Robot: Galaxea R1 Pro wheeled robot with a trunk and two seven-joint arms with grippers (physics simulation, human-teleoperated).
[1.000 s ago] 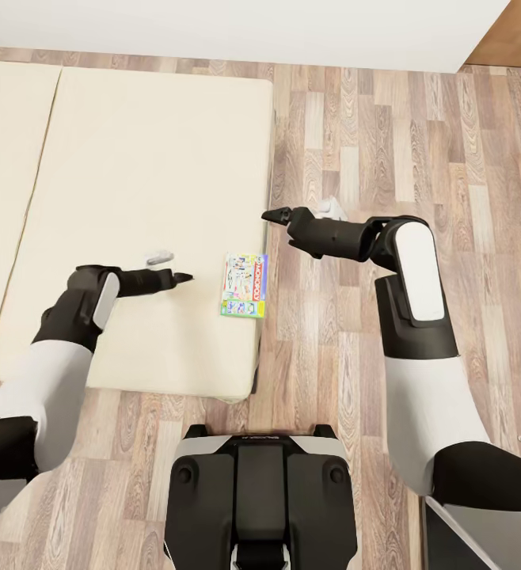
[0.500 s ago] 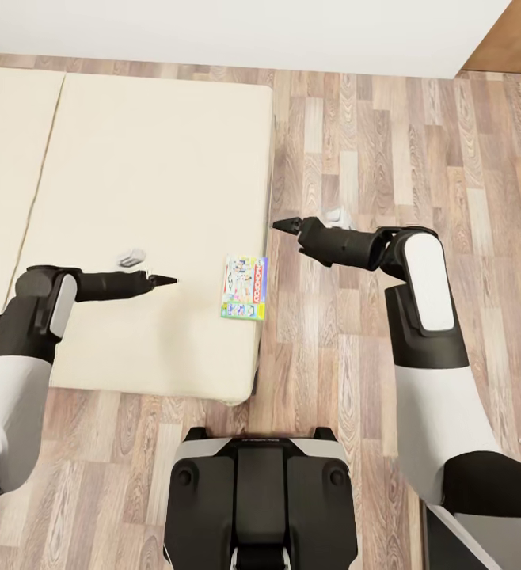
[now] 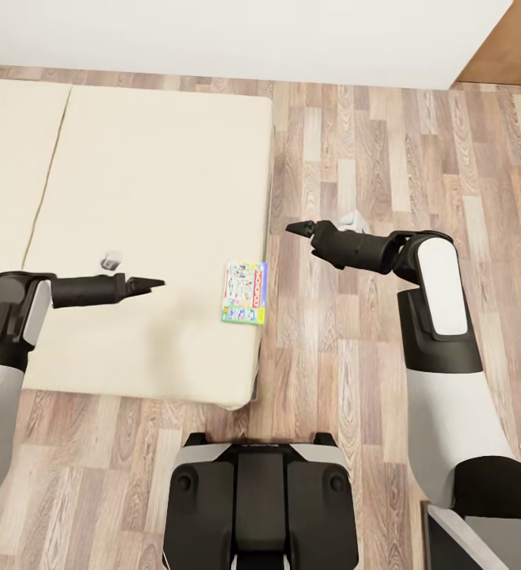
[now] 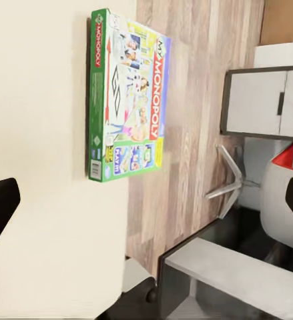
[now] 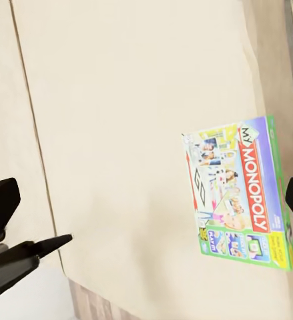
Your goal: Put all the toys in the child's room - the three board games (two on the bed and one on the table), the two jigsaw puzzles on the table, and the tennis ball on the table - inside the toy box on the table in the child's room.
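One game (image 3: 245,292) at the bed (image 3: 134,198) edge, flat, ungrasped.
Left gripper (image 3: 156,283) over the mattress, right gripper (image 3: 296,229) over the floor (image 3: 355,158); both empty, tips wide apart; risk: a sideways nudge could push the game off the near edge.

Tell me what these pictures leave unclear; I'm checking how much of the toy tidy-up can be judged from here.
- Bed: head view's left edge cuts it off, so a second game there cannot be ruled in or out.
- Board game: too small in the head view to read; the left wrist view shows "My Monopoly".
- Right gripper: its fingers overlap seen side-on, but its wrist view shows them open.
- Left gripper: the same.
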